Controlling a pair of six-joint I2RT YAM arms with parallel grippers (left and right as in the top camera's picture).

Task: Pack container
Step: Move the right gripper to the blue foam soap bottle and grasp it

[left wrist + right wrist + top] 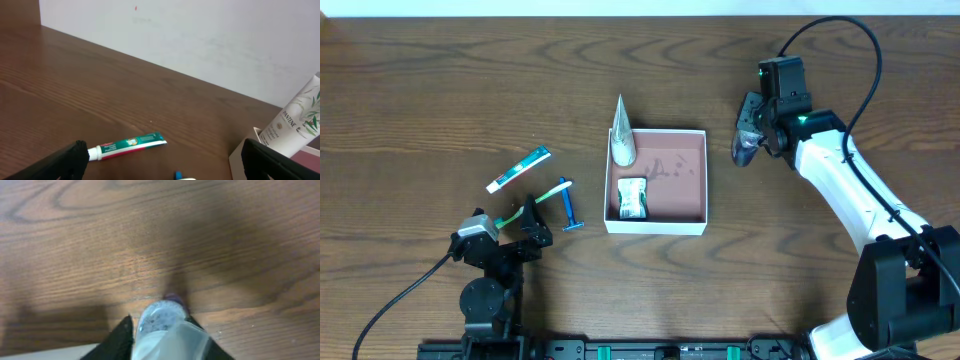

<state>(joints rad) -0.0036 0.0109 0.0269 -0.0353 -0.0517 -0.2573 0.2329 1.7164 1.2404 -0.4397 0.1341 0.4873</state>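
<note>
My right gripper (748,146) pinches a small clear bottle (164,324) beside the container (656,228), presumably for packing; my left gripper (532,222) rests wide, idle.

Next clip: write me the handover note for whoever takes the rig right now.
Left gripper: jaws open, empty, beside the blue razor and toothbrush.
Right gripper: jaws closed on a small clear bottle, right of the container.
In the container: Pantene tube leaning in a corner, small green-white packet.
On the table: toothpaste tube, toothbrush, razor.
To do: bring the bottle in, then those three.
</note>
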